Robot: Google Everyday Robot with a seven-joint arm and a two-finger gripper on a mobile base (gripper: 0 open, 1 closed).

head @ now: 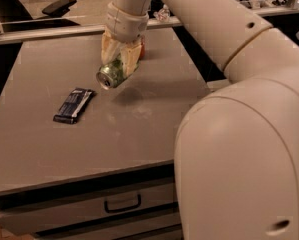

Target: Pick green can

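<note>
Gripper (120, 65) clamped on green can (110, 76). Can is tilted on its side, silver top facing lower left, and looks just clear of the table (139, 134), toward the back. Dark snack packet (74, 105) lies flat to its left, apart.

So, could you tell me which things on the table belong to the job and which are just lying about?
Part of the job: green can, held sideways; gripper, shut on it over the table's far part.
Just lying about: dark snack bar, flat on the table, nearer left; red can, mostly hidden behind the gripper.
</note>
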